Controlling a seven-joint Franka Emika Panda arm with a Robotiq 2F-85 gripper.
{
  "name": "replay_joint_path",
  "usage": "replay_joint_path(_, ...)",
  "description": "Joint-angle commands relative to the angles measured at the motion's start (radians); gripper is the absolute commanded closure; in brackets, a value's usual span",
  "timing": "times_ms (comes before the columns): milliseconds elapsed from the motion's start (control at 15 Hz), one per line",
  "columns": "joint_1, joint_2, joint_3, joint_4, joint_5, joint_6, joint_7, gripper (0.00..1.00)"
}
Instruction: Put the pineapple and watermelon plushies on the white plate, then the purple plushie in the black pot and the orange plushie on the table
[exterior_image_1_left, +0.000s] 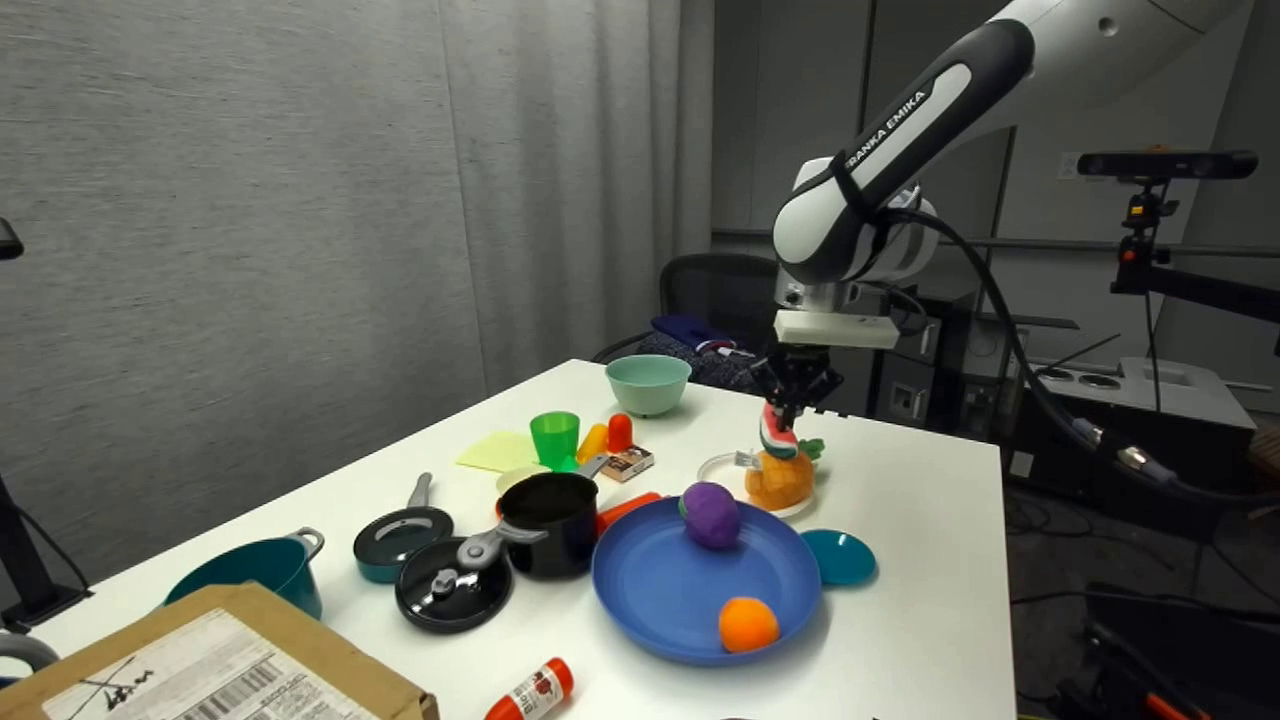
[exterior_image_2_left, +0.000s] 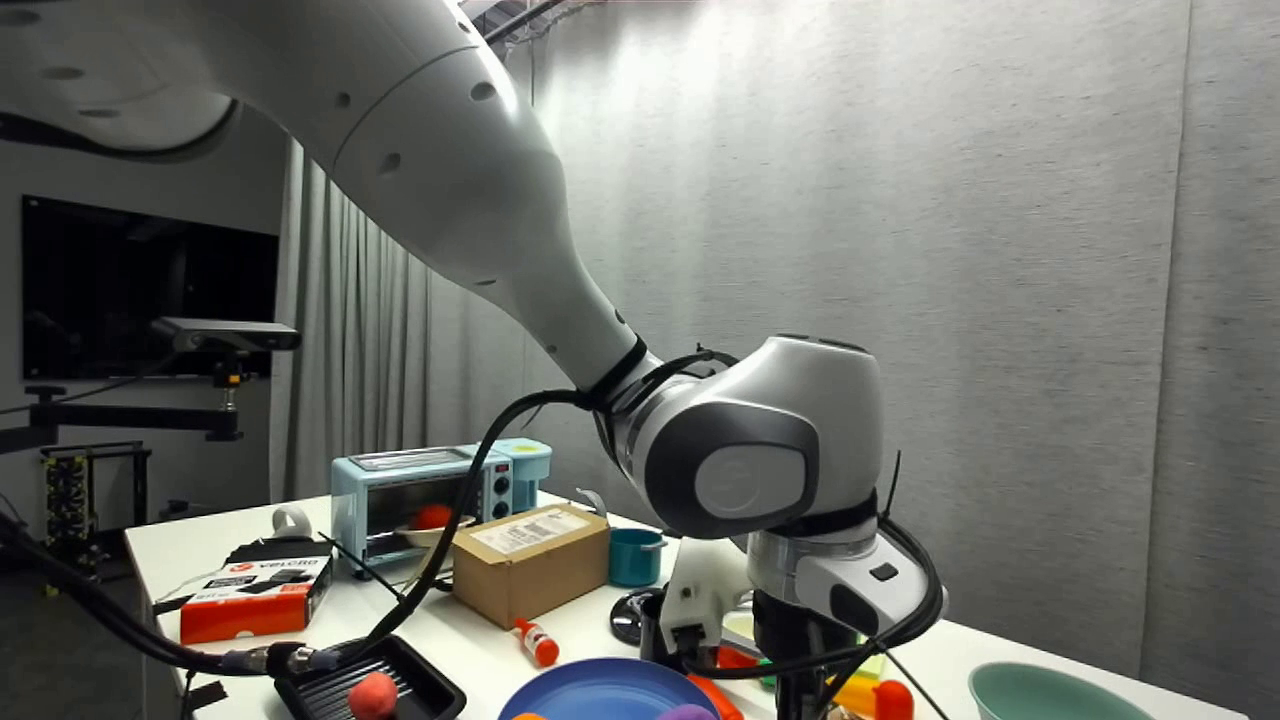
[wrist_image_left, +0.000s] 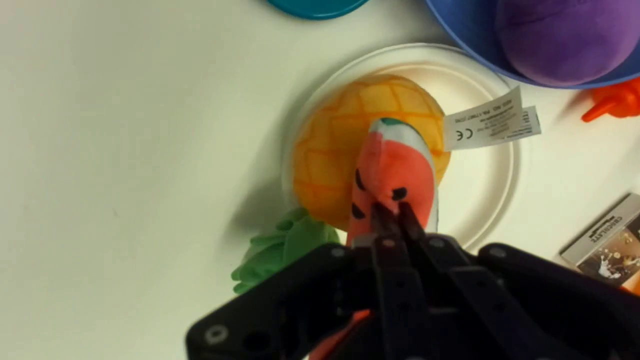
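My gripper (exterior_image_1_left: 788, 412) is shut on the watermelon plushie (exterior_image_1_left: 777, 440). In the wrist view its fingertips (wrist_image_left: 392, 212) pinch the red fabric of the plushie (wrist_image_left: 400, 170). The watermelon hangs over the pineapple plushie (exterior_image_1_left: 779, 484); whether they touch I cannot tell. The pineapple (wrist_image_left: 325, 155) lies on the white plate (wrist_image_left: 492, 210), its green leaves past the rim. The purple plushie (exterior_image_1_left: 711, 516) and the orange plushie (exterior_image_1_left: 748, 625) sit in the blue plate (exterior_image_1_left: 650, 590). The black pot (exterior_image_1_left: 552, 530) stands beside that plate. The gripper's fingers are out of frame in an exterior view.
A teal lid (exterior_image_1_left: 840, 557) lies by the blue plate. A lidded pan, or lid, (exterior_image_1_left: 455, 590) and a teal pan (exterior_image_1_left: 400, 540) lie beside the pot. A green cup (exterior_image_1_left: 555, 438), a mint bowl (exterior_image_1_left: 648, 385) and a chocolate box (exterior_image_1_left: 627, 463) stand farther back. A cardboard box (exterior_image_2_left: 530, 565) is at the near left.
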Motion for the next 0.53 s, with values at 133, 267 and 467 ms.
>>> replay_joint_path(133, -0.029, 0.008, 0.041, 0.011, 0.221, 0.047, 0.016, 0.99)
replay_joint_path(267, -0.028, -0.001, 0.046, 0.012, 0.265, 0.069, 0.003, 0.99)
replay_joint_path(467, -0.032, 0.003, 0.043, 0.017, 0.295, 0.083, 0.006, 0.99)
